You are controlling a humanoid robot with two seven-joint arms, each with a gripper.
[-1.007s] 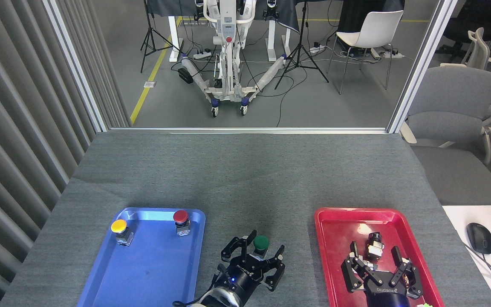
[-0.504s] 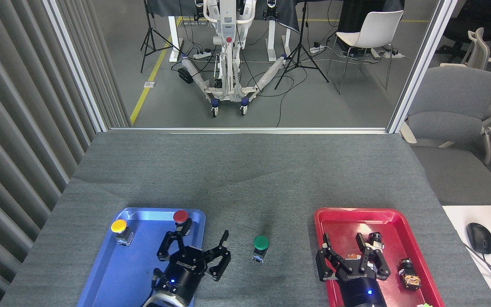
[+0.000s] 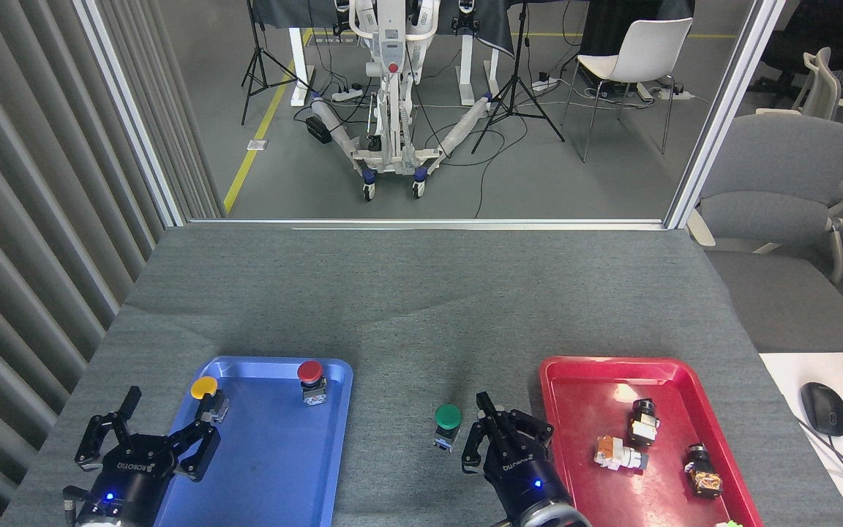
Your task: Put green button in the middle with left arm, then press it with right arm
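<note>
- Head view: the green button (image 3: 448, 424) stands upright on the grey cloth of the table (image 3: 407, 307), in the middle (image 3: 421, 380) between the blue tray (image 3: 275, 468) and the red tray (image 3: 582, 373); round green cap on a small grey-and-black base, nothing gripping it.
- The right gripper (image 3: 498, 432) sits just beside the button on its right, fingers drawn close together and empty; whether it touches the base I cannot tell.
- The left gripper (image 3: 147, 439) hovers at the blue tray's left edge, fingers spread wide, empty.
- The yellow button (image 3: 206, 395) and red button (image 3: 311, 379) stand in the blue tray; three small parts (image 3: 641, 421) lie in the red tray.
- Half a second ago the left gripper was over the blue tray near the red button; it has withdrawn leftward. The right gripper has shifted from over the red tray to the button's side. The green button has not moved.
</note>
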